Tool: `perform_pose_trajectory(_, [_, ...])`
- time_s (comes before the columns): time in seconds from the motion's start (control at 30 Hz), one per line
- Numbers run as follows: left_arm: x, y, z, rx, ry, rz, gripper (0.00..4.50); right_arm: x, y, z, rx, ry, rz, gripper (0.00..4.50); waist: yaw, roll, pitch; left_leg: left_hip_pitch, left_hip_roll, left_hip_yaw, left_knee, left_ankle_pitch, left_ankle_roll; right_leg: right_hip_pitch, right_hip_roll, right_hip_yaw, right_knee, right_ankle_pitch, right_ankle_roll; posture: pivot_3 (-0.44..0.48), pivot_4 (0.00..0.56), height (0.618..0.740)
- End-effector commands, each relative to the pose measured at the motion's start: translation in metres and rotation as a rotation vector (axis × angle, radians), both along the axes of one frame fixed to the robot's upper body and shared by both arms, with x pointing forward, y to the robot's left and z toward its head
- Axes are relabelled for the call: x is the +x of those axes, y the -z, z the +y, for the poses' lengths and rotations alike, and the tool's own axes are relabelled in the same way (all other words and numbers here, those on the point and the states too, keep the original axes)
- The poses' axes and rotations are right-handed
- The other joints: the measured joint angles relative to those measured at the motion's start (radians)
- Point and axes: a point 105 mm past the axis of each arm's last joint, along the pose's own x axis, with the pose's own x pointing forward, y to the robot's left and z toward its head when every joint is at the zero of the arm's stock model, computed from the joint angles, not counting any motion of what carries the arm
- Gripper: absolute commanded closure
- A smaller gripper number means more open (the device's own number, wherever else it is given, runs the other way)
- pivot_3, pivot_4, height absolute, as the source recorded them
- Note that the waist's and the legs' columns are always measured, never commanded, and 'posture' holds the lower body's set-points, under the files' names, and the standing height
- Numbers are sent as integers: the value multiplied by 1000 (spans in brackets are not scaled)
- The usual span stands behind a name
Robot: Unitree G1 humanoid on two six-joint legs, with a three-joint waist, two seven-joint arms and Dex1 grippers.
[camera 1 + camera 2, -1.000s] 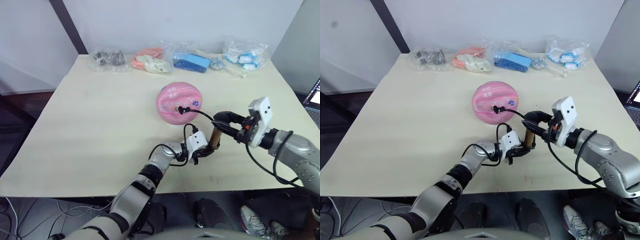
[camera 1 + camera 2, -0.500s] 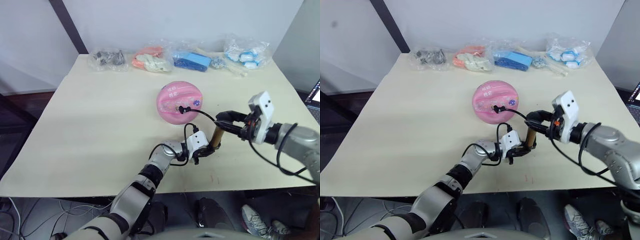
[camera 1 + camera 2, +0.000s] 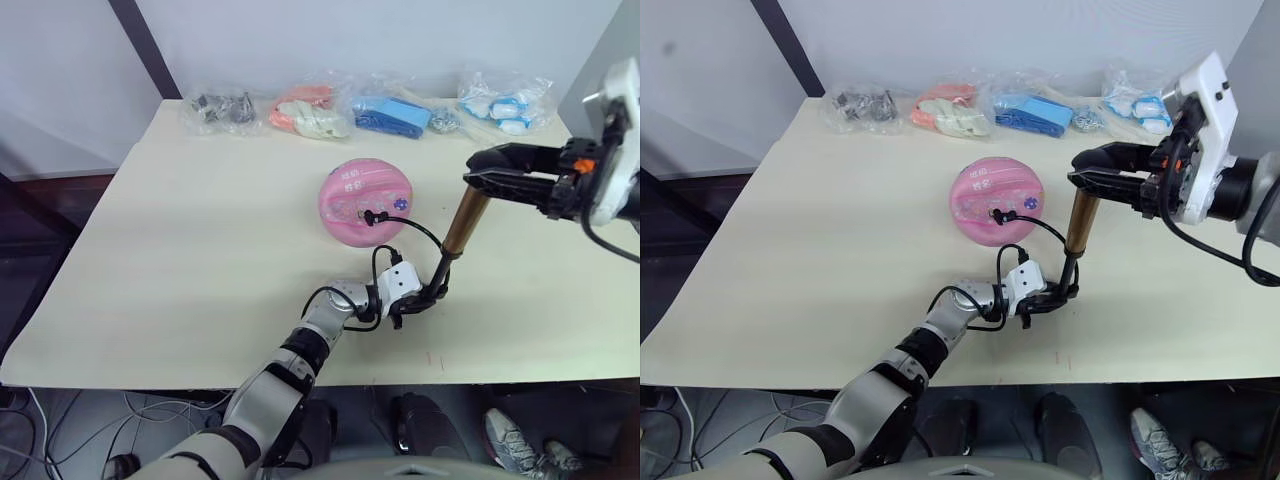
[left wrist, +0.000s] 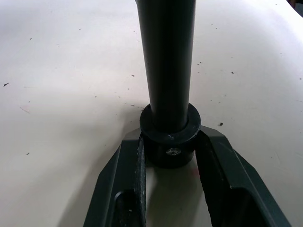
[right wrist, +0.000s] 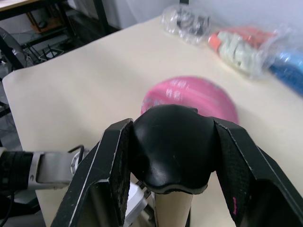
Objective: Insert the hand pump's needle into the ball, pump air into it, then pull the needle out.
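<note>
Pink ball (image 3: 366, 201) sits mid-desk (image 3: 180, 250), needle in it (hose attached). Pump (image 3: 1077, 225) stands near the front edge; left gripper (image 4: 169, 156) pinches its base, right gripper (image 5: 170, 161) clamps the raised handle. Push straight down, base pinned

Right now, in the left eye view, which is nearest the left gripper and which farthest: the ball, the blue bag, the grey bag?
From the left gripper:
1. The ball, mid-table, just beyond it.
2. The blue bag, at the far edge, slightly left of the gripper.
3. The grey bag, at the far left corner.
</note>
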Motion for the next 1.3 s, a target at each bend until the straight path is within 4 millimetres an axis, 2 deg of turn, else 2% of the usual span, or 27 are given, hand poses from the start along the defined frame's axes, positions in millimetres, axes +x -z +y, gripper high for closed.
perform_pose_trajectory(0.03, [-8,32,17,105,-24,86,3484,-7,-53,-11,61,66,-196,2559,1,0,0,-3,0,0,1,0,0,-2,0,0,0,0,0,0,150,740])
perform_pose_trajectory(0.13, [-8,32,17,105,-24,85,3484,-7,-57,-11,73,67,-202,2559,3,2,2,-5,-1,1,2,0,0,-4,-2,0,2,0,0,0,150,740])
perform_pose_trajectory(0.2, [-8,32,17,103,-24,85,3484,-4,-49,-11,72,74,-180,2559,4,2,2,-5,-1,0,2,0,0,-5,-2,-1,2,0,0,0,150,740])
perform_pose_trajectory(0.33, [-8,31,17,102,-23,84,3484,6,-5,-8,119,84,-62,2559,5,0,1,-6,-1,-1,1,0,0,-5,-2,-2,0,0,0,0,150,740])
perform_pose_trajectory(0.43, [-8,31,17,102,-22,83,3484,7,36,-3,50,99,9,2559,3,0,1,-5,-2,0,1,0,0,-4,-3,-2,1,0,0,0,150,740])
perform_pose_trajectory(0.53, [-8,31,18,103,-22,83,3484,7,57,2,76,96,51,2559,-1,-2,-2,-2,-1,0,1,0,0,-2,-2,-2,3,0,0,0,150,740])
perform_pose_trajectory(0.67, [-9,32,20,108,-20,83,3484,9,108,5,26,116,153,2559,-1,-5,-5,0,0,-3,1,0,0,0,1,-3,3,0,0,0,150,740])
perform_pose_trajectory(0.8, [-10,33,21,114,-17,85,3484,13,141,14,9,110,209,2559,-5,-5,-6,5,0,-2,1,0,0,4,1,-2,3,0,0,0,150,740])
perform_pose_trajectory(0.9, [-10,35,20,120,-15,87,3484,14,177,19,-25,118,281,2559,-5,-7,-7,13,0,-2,-1,0,0,11,1,-2,2,-3,4,0,150,740])
perform_pose_trajectory(0.97, [-10,35,20,123,-16,91,3484,13,190,19,-39,117,304,2559,-6,-8,-8,15,0,-3,-1,0,0,13,2,-3,2,-3,4,0,150,740])
perform_pose_trajectory(1.07, [-11,37,20,127,-14,96,3484,11,198,19,-48,117,317,2559,-7,-8,-12,17,0,-3,-1,0,0,15,2,-3,1,-3,4,0,150,740])
perform_pose_trajectory(1.2, [-12,37,19,128,-6,100,3484,13,184,10,-45,131,279,2559,-9,-9,-13,19,0,-5,-1,0,0,19,2,-4,-1,-3,4,0,150,740])
perform_pose_trajectory(1.3, [-13,38,17,128,3,103,3484,15,166,3,-31,142,231,2559,-9,-9,-14,19,0,-5,-1,0,0,19,1,-4,-1,-3,4,0,150,740])
